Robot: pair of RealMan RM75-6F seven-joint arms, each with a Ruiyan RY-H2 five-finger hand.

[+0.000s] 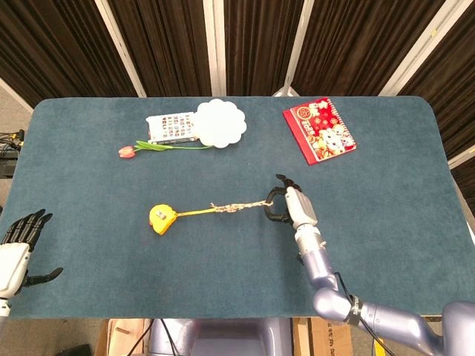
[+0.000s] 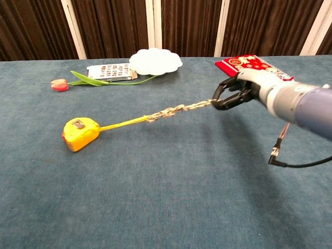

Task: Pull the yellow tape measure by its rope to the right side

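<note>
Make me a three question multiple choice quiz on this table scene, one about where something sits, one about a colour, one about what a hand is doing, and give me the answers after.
1. Where does the white plate sit?
A. at the far side of the table, beside the tulip
B. at the near edge by the left hand
C. on the red booklet

2. What colour is the tape measure?
A. red
B. yellow
C. white

3. What is the right hand doing?
A. resting flat on the table, holding nothing
B. gripping the tape measure's case
C. holding the end of the rope

Answers:
1 A: the plate lies far from the robot, next to the tulip.
2 B: its case is yellow.
3 C: the fingers close on the rope's end, and the rope runs taut to the tape measure.
</note>
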